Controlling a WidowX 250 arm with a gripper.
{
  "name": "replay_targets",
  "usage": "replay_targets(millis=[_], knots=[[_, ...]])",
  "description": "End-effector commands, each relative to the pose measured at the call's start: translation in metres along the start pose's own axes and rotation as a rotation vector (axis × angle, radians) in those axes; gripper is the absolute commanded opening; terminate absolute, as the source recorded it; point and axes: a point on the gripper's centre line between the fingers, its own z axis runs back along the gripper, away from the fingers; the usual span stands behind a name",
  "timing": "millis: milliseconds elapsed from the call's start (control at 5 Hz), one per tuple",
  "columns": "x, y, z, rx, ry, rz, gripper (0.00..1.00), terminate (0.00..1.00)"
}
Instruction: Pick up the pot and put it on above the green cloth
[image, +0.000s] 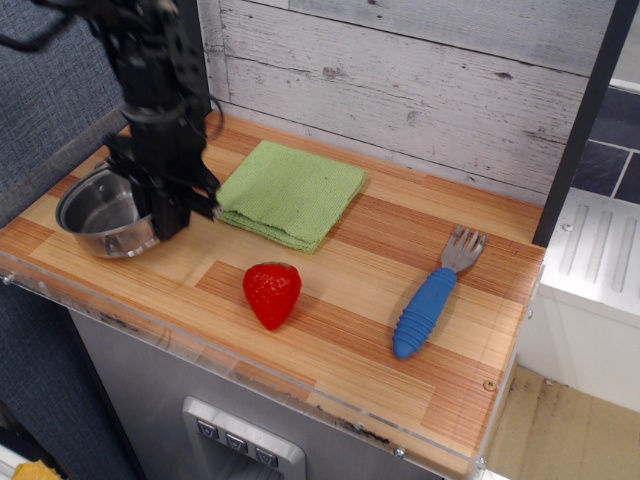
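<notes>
One pot (100, 212), tilted, at the far-left of the surface (350, 300).
Tool (168, 212) clamps its right rim; green cloth (290, 192) just right; strawberry (272, 294), fork (432, 296) nearer.

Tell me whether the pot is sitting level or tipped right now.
Tipped. The pot leans with its open mouth turned toward the camera's left, its right rim raised at the end effector.

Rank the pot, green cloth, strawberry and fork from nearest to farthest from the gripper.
1. pot, at the gripper, on the counter's left end
2. green cloth, just right of it
3. strawberry, front centre
4. fork, far right
</notes>
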Motion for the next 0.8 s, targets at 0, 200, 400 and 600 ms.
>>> replay_targets(millis=[0, 200, 400, 600], knots=[[0.030, -0.010, 0.060, 0.027, -0.100, -0.151, 0.00, 0.00], [0.058, -0.039, 0.053, 0.009, -0.094, -0.195, 0.00, 0.00], [0.080, -0.064, 0.048, -0.005, -0.119, -0.226, 0.00, 0.00], [0.095, -0.081, 0.042, -0.015, -0.117, -0.246, 0.00, 0.00]])
